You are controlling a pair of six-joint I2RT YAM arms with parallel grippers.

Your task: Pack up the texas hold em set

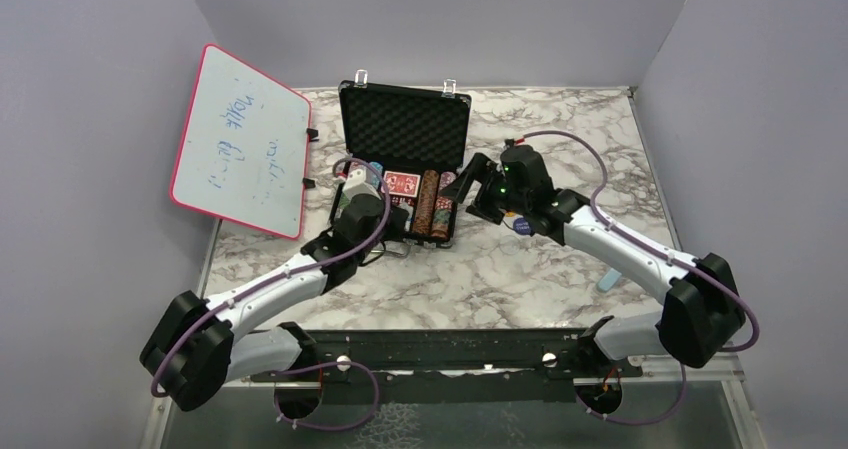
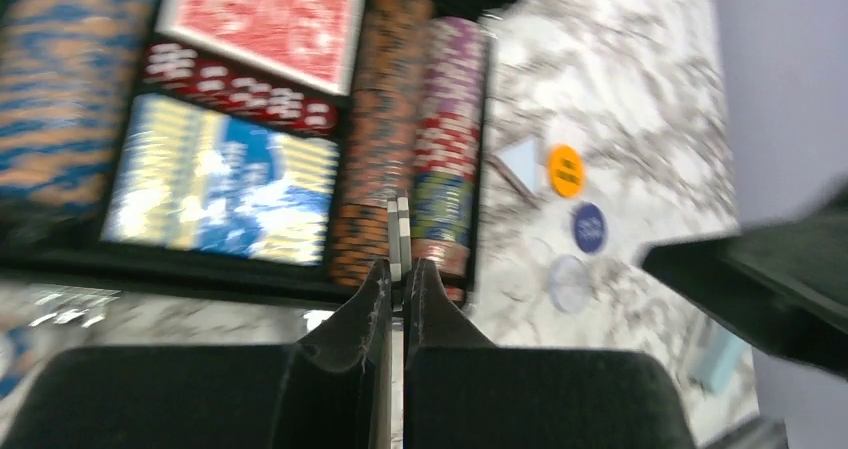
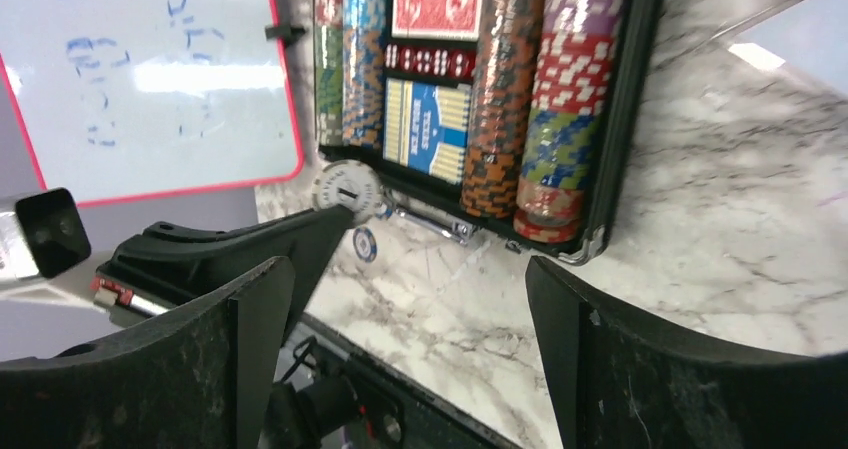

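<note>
The black briefcase (image 1: 404, 129) lies open mid-table, its foam lid upright. Inside are rows of striped poker chips (image 2: 448, 139), a red deck (image 2: 262, 17), a blue deck (image 2: 225, 181) and red dice (image 2: 235, 81). My left gripper (image 2: 400, 269) is shut on a white poker chip (image 2: 400, 231), held edge-on above the case's near edge; the chip also shows in the right wrist view (image 3: 346, 187). My right gripper (image 3: 410, 269) is open and empty over bare marble just right of the case. An orange button (image 2: 566, 170), a blue button (image 2: 589, 228) and a clear disc (image 2: 568, 282) lie on the table right of the case.
The pink-framed whiteboard (image 1: 243, 139) leans at the left, close to the case. A blue-edged chip (image 3: 365, 243) lies on the marble in front of the case. A small light-blue object (image 1: 608, 281) lies by the right arm. Grey walls close in the table.
</note>
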